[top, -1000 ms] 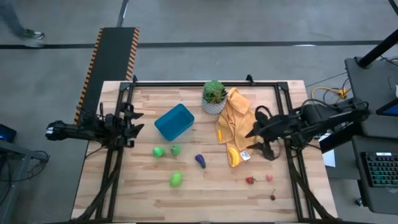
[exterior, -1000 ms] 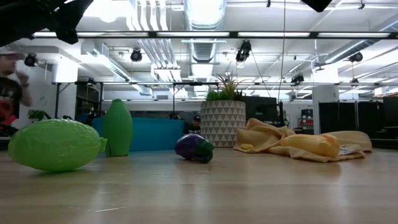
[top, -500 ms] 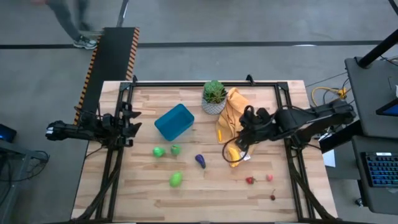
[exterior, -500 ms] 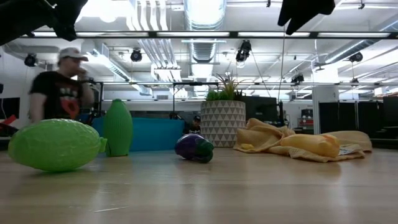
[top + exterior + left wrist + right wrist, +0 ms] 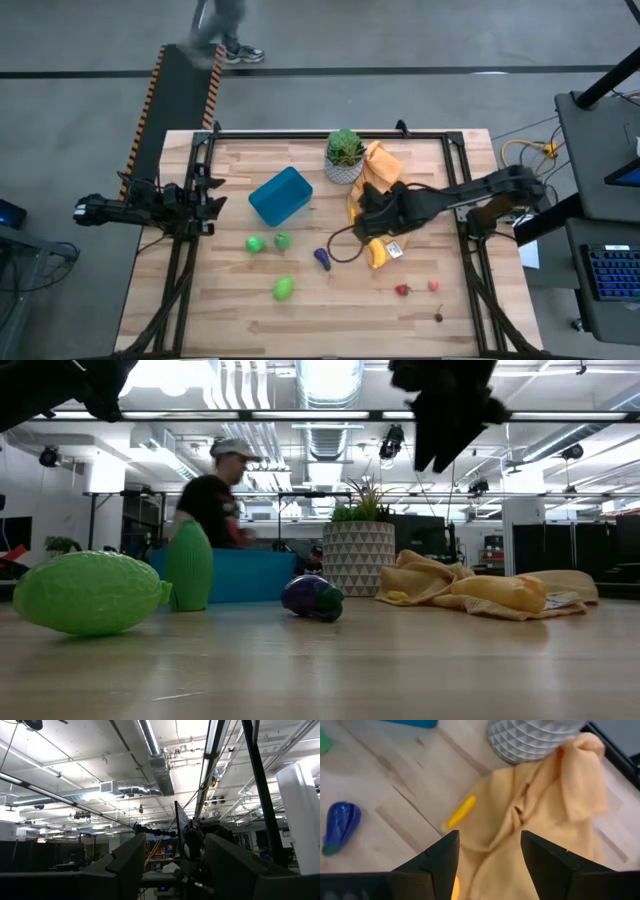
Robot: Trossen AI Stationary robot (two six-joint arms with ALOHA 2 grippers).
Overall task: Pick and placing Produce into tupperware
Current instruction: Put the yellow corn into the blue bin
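Hovering our right gripper (image 5: 362, 207), fingers (image 5: 437, 857) parted and empty, over the cloth (image 5: 540, 815), we judged the banana (image 5: 375, 252) best approached squarely.

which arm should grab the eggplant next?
Right, probably. The right claw hangs open above the yellow cloth, a short way from the eggplant, which shows in its wrist view. The left claw waits at the table's left edge, past the blue tupperware.
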